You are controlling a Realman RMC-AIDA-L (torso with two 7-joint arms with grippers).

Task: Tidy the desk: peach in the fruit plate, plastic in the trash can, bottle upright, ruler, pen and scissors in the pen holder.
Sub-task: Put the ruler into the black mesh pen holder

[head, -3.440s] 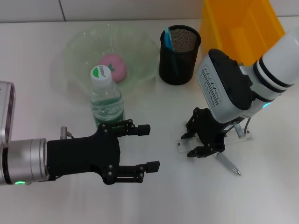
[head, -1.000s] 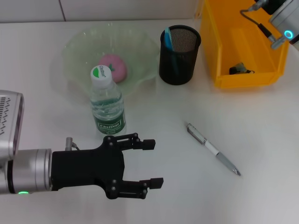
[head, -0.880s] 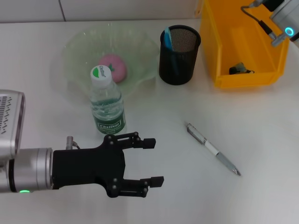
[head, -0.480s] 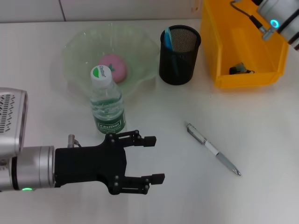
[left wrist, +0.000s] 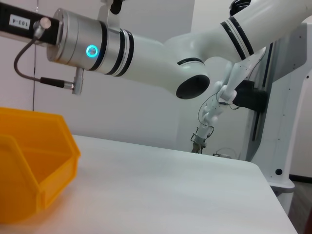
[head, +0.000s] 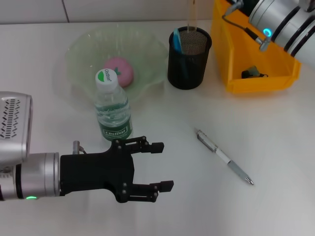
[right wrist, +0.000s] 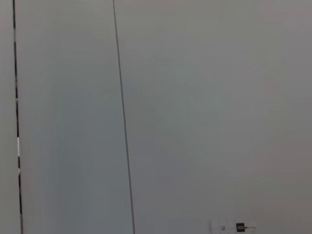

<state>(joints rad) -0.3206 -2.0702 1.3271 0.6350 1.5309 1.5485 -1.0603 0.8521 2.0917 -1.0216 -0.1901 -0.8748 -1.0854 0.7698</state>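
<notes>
A white desk seen from above. The left gripper (head: 157,164) hovers low over the desk on the robot's left side, its two black fingers spread apart with nothing between them. Just beyond it stands a water bottle (head: 112,106), upright, with a green-and-white cap. Past the bottle sits a pale green fruit plate (head: 83,46) with a wavy rim, and a pink peach (head: 121,70) lies inside it. To the right of the plate, and farther from the left gripper, is a black mesh pen holder (head: 189,58) with a blue item standing inside. A thin, clear, upright strip, likely the ruler (head: 192,12), hangs right above the holder's mouth. A silver pen (head: 225,157) lies flat on the desk, off to the right of the left gripper's fingertips, well apart from them. The right arm (head: 281,19) reaches in from the far right corner above a yellow trash can (head: 256,81), which holds a small dark object. Its gripper most likely holds the clear strip.
</notes>
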